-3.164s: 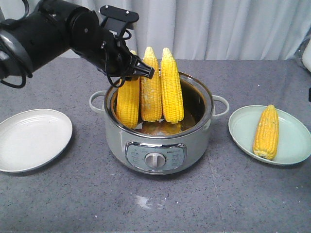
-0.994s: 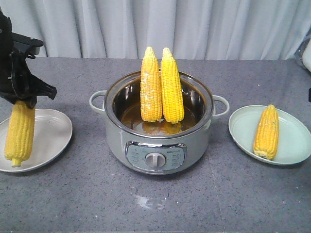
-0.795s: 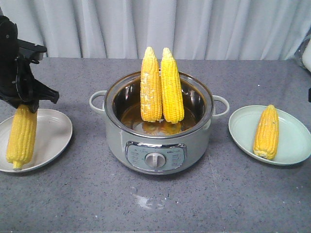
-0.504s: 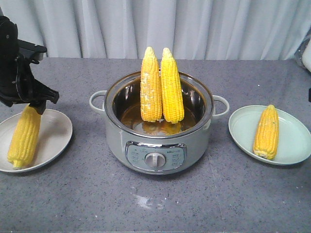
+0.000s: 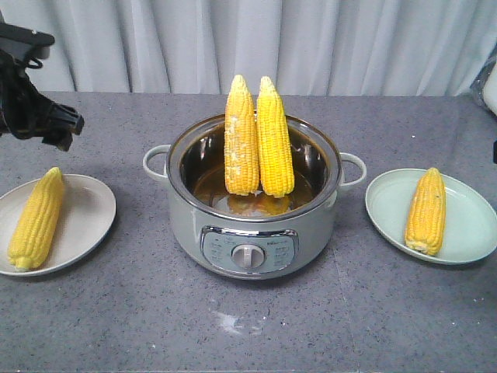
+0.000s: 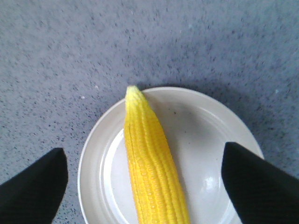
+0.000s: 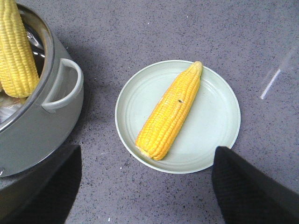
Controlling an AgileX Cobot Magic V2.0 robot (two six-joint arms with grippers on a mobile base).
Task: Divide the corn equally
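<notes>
Two glossy yellow corn cobs (image 5: 241, 140) upright in round grey electric pot (image 5: 311, 233), midway between arms. Left end effector (image 6: 142, 156), right end effector (image 7: 145, 158): wide open, empty (either probably reaches).

Blocked below, between the left fingers (image 6: 32, 182), by a corn cob (image 6: 152, 163) along the white plate (image 6: 210, 135); open over bare plate either side. Likewise between the right fingers (image 7: 247, 186): another corn cob (image 7: 170, 112) across the green plate (image 7: 219, 135), pot (image 7: 28, 135) hard by one finger, bare table (image 7: 187, 28) past the other.
</notes>
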